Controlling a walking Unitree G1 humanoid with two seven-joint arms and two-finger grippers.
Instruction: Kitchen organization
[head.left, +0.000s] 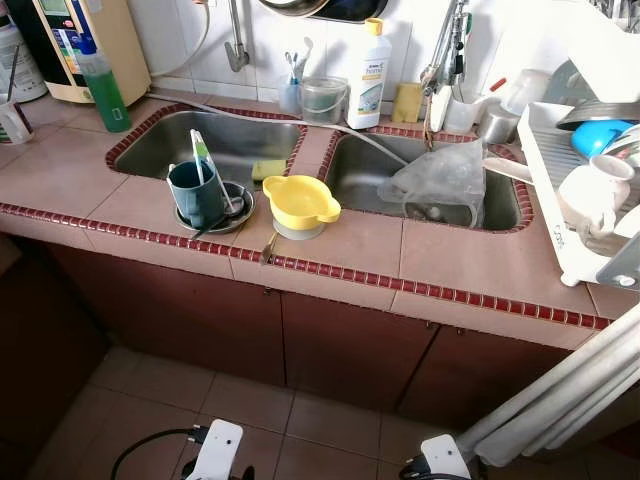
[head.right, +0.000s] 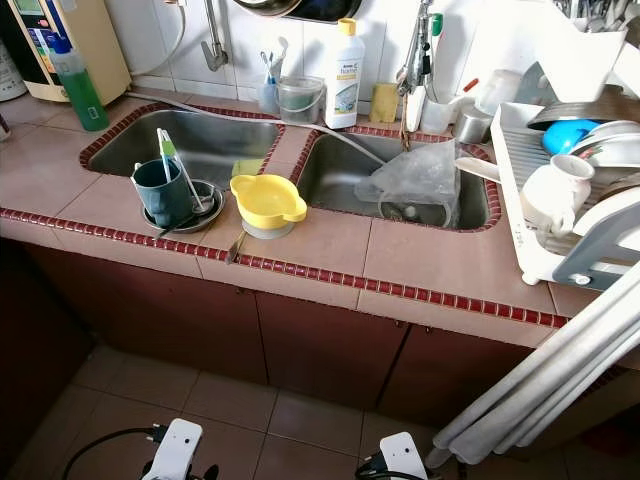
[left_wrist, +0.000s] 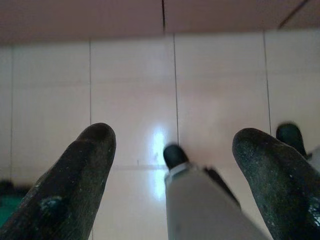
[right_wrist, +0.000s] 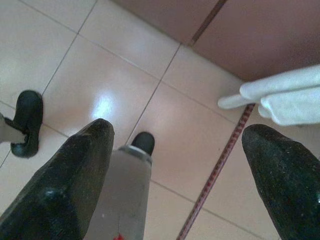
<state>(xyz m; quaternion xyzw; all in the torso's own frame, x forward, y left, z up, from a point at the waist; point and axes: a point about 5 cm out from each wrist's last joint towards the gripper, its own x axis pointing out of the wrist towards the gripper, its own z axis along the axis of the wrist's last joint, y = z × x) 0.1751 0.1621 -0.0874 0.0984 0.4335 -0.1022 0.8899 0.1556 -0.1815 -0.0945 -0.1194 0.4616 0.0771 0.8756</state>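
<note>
Both arms are moving — left gripper (left_wrist: 172, 165) and right gripper (right_wrist: 177, 165) spread wide, grasping nothing, above the floor tiles (right_wrist: 100, 75). Yellow bowl (head.left: 300, 202) sits on the counter (head.left: 450, 260) between the two sinks — blue mug (head.left: 196, 192) just beside it.

Tiled counter (head.left: 450, 265) with double sink (head.left: 225, 140), teal cup (head.left: 195, 192), yellow bowl (head.left: 299, 203), perhaps a plastic bag (head.left: 440, 180).
</note>
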